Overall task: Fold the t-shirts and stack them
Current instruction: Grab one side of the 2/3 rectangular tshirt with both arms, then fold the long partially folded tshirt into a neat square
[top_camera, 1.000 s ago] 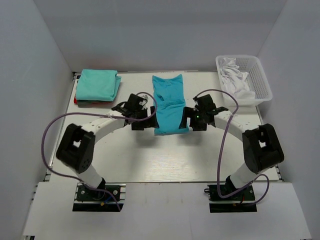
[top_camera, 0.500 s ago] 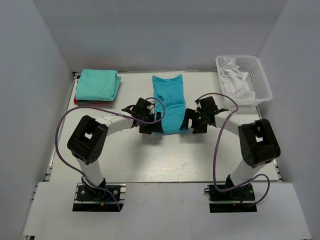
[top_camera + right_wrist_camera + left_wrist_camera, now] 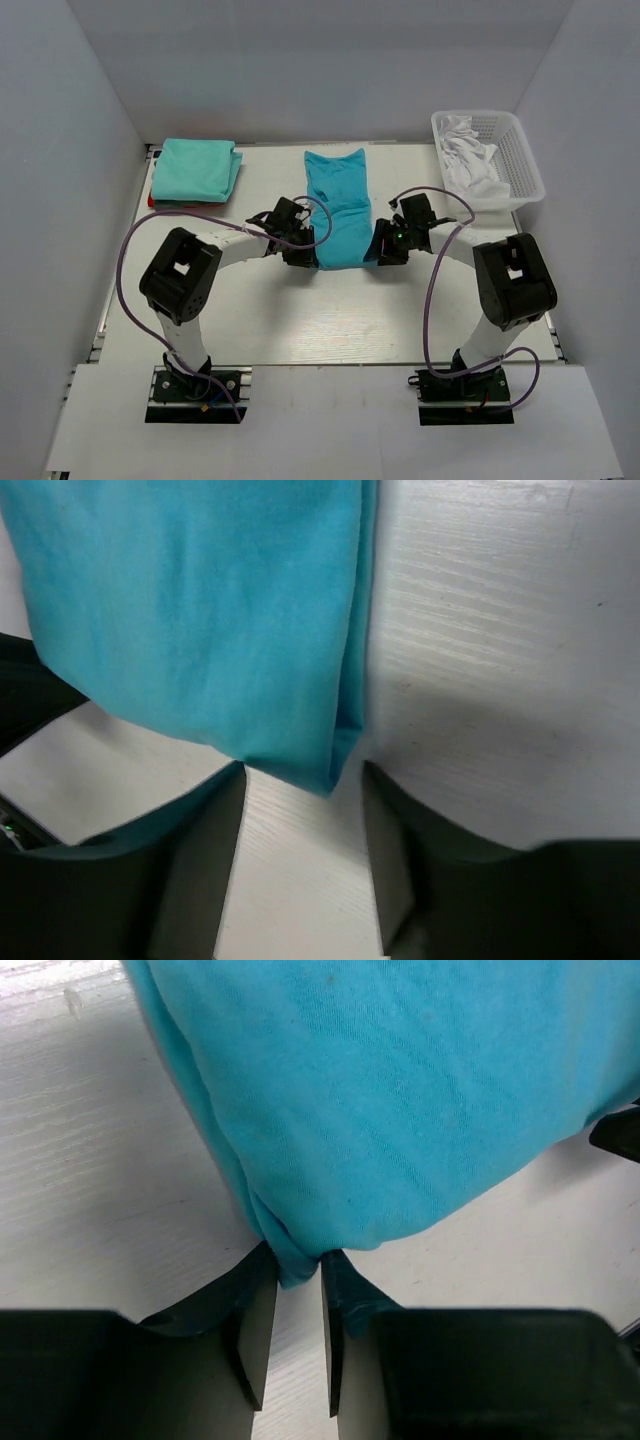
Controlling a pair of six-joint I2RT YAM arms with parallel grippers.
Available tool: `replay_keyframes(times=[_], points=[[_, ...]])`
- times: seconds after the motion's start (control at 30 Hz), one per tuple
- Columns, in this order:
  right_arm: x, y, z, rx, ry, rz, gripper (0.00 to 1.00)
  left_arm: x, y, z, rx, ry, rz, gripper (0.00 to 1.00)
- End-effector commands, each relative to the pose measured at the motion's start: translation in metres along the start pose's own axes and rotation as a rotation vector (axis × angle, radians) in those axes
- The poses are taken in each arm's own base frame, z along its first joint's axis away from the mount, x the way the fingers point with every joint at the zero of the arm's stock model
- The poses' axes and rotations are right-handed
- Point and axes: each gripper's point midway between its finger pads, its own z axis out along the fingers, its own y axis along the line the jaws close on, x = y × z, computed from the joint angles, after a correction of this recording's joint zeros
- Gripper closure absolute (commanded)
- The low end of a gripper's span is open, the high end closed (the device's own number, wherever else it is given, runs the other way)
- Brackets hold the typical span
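Left gripper: shifted right and toward the near edge, from beside the turquoise t-shirt to its near left corner; left elbow: swung inward and away from the base; right gripper: lowered slightly at the near right corner; right elbow: drawn inward and farther up the table; shirt's near end: a little narrower than a second ago

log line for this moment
left gripper: shut on turquoise t-shirt near corner | right gripper: open around other near corner | folded mint stack: far left
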Motion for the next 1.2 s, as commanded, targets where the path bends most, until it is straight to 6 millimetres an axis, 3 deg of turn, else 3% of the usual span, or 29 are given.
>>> replay_keyframes(times=[0.0,0.07,0.17,0.2,0.33,0.47,0.57,0.6,0.63,0.67,0.7,0.73,0.77,0.8,0.93,0.97,1.03,1.17], points=[[0.000,-0.005,0.005,-0.003,-0.004,0.013,0.50,0.013,0.005,0.006,-0.008,0.037,0.012,0.69],[0.002,-0.007,0.008,0.002,0.007,0.017,0.76,0.014,0.003,0.006,0.003,0.043,0.012,0.75],[-0.001,-0.009,0.009,0.006,-0.008,0.024,1.00,0.014,0.003,0.006,0.003,0.043,0.003,0.95],[-0.001,-0.007,0.009,0.001,-0.007,0.023,1.00,0.012,0.002,0.006,0.007,0.035,0.005,1.00],[-0.001,-0.006,0.003,-0.003,-0.017,-0.004,1.00,0.005,-0.003,0.001,0.020,0.008,0.013,1.00],[0.009,0.007,-0.012,-0.052,-0.018,-0.028,1.00,0.015,-0.003,-0.018,0.009,0.031,-0.003,1.00],[0.027,0.014,-0.033,-0.068,0.009,-0.016,1.00,0.032,-0.014,-0.043,0.036,0.089,-0.007,1.00],[0.043,0.012,-0.042,-0.064,0.028,-0.003,1.00,0.037,-0.024,-0.052,0.068,0.107,-0.009,1.00],[0.042,0.019,-0.053,-0.079,-0.001,-0.014,1.00,0.043,-0.026,-0.061,0.072,0.125,-0.025,1.00],[0.053,0.016,-0.060,-0.064,0.028,0.014,1.00,0.043,-0.039,-0.077,0.106,0.111,-0.020,1.00],[0.052,0.025,-0.078,-0.078,-0.019,-0.010,1.00,0.047,-0.047,-0.088,0.143,0.127,-0.020,1.00],[0.058,0.024,-0.083,-0.068,-0.011,-0.004,1.00,0.058,-0.048,-0.099,0.130,0.161,-0.038,1.00],[0.074,0.019,-0.091,-0.037,0.041,0.029,1.00,0.057,-0.053,-0.110,0.144,0.157,-0.035,1.00],[0.076,0.021,-0.098,-0.037,0.040,0.033,1.00,0.058,-0.061,-0.127,0.183,0.147,-0.027,1.00],[0.079,0.046,-0.141,-0.089,0.009,0.007,1.00,0.052,-0.086,-0.166,0.256,0.146,-0.024,1.00],[0.064,0.061,-0.154,-0.117,-0.032,-0.015,1.00,0.052,-0.089,-0.170,0.267,0.151,-0.023,1.00],[0.061,0.070,-0.163,-0.142,-0.029,-0.020,1.00,0.046,-0.098,-0.177,0.293,0.156,-0.020,1.00],[0.032,0.088,-0.173,-0.168,-0.081,-0.049,1.00,0.033,-0.103,-0.180,0.282,0.149,0.000,1.00]])
